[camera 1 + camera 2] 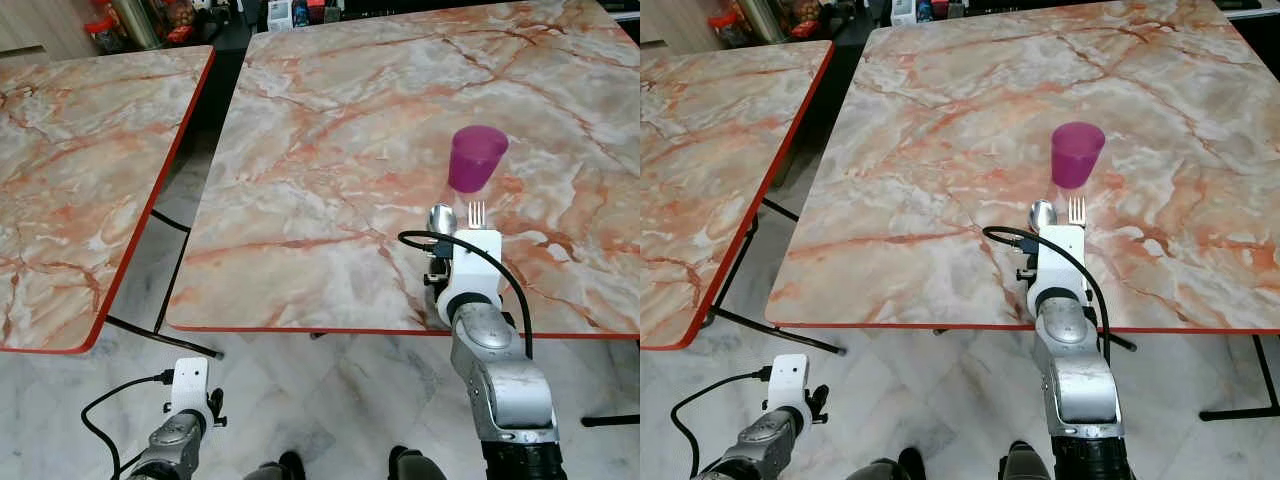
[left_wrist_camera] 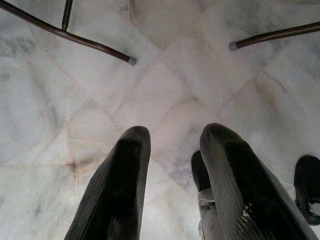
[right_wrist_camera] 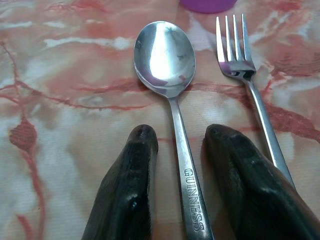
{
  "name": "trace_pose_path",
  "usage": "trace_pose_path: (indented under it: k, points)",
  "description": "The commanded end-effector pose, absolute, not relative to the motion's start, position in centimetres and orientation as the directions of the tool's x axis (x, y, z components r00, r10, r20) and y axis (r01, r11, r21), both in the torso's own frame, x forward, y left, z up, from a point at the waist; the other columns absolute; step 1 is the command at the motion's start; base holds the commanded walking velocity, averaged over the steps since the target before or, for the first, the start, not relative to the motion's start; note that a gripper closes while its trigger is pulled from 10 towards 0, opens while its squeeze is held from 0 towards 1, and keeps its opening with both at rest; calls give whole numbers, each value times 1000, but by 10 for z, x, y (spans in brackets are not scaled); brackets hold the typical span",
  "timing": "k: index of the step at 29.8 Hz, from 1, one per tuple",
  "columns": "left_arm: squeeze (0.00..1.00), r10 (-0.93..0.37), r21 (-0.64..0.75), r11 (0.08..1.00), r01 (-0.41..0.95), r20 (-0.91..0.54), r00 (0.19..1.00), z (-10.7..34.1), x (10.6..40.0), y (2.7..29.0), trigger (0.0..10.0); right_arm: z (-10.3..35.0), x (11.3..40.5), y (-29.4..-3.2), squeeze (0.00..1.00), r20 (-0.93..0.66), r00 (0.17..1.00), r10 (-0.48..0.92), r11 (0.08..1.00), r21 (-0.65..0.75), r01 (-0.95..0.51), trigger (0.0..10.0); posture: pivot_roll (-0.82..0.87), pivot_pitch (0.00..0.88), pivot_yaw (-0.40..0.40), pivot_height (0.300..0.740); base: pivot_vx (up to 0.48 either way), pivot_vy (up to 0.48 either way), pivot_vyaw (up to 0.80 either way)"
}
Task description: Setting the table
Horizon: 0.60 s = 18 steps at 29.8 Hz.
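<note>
The spoon point(image 3: 170, 75) lay flat on the marble table point(image 1: 330, 120), just beside the fork point(image 3: 245, 75), below the purple cup point(image 1: 475, 157). The right gripper point(image 3: 176, 137) straddled the spoon handle, fingers parted, not clamping. 3 items appeared placed; release seemingly remained. The left gripper point(image 2: 172, 137) hung open over the tiled floor point(image 2: 45, 110).

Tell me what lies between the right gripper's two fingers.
The spoon's handle lies between the right gripper's open fingers, seen in the right wrist view; the fork lies alongside.
</note>
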<state>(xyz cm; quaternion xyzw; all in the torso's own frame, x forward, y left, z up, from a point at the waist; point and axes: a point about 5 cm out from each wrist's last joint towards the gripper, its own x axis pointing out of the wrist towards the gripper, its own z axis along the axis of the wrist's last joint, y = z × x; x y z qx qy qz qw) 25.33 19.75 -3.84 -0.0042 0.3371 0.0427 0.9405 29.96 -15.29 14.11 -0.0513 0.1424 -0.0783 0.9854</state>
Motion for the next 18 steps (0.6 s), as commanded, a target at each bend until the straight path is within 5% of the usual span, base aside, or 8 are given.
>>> trace_pose_path:
  k: [1, 2, 3, 18]
  points:
    - [0, 93, 28, 995, -100, -662, 743, -45, 243, 202, 10000, 134, 299, -151, 0, -306, 938, -163, 983, -128, 129, 8275, -167, 218, 141, 740, 0, 0, 0]
    - [0, 93, 28, 995, -100, -662, 743, -45, 243, 202, 10000, 134, 299, -151, 0, -306, 938, -163, 983, -128, 129, 1137, -167, 218, 141, 740, 0, 0, 0]
    - [0, 93, 28, 995, -100, -662, 743, -45, 244, 202, 10000, 134, 299, -151, 0, -307, 938, -159, 984, -128, 125, 0, -166, 217, 140, 740, 0, 0, 0]
    - [0, 90, 20, 995, -102, -659, 747, -43, 246, 202, 10000, 136, 301, -150, 0, -297, 944, -146, 986, -127, 113, 0, -166, 219, 138, 740, 0, 0, 0]
